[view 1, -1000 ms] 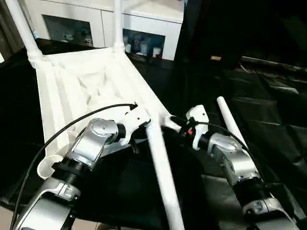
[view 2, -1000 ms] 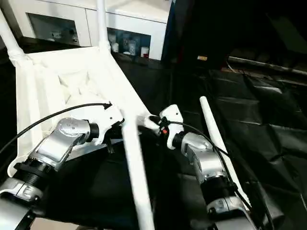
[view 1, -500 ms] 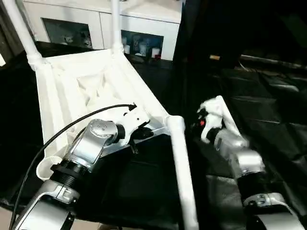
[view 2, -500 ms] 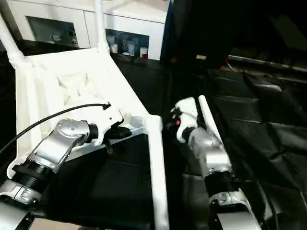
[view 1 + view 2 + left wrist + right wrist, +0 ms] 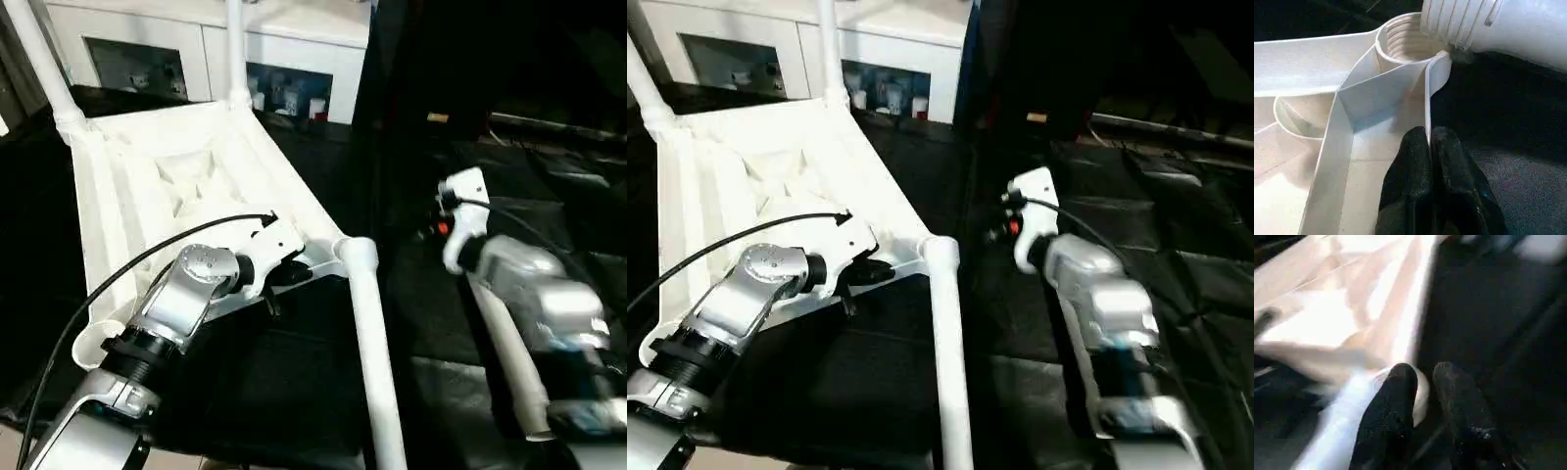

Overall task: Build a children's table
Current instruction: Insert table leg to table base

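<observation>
The white tabletop (image 5: 167, 176) lies upside down, ribs up, on the black-draped work table. Two legs (image 5: 39, 59) (image 5: 235, 49) stand upright in its far corner sockets. A third leg (image 5: 377, 372) lies slanted, its threaded end (image 5: 1464, 24) resting at the rim of the near corner socket (image 5: 1405, 41). My left gripper (image 5: 1429, 134) is shut on a thin wall of the tabletop just beside that socket. My right gripper (image 5: 1425, 372) hovers to the right of that leg, fingers slightly apart and empty. Another leg (image 5: 509, 362) lies under my right forearm (image 5: 529, 284).
A white cabinet (image 5: 294, 49) with small items on its shelves stands behind the work table. Wrinkled black cloth (image 5: 549, 166) covers the table to the right. A black cable (image 5: 147, 259) loops over my left forearm.
My right gripper has let go of the slanted leg and pulled back to the right, its fingers narrowing. The leg's end has swung right to the corner socket. My left gripper keeps its grip.
</observation>
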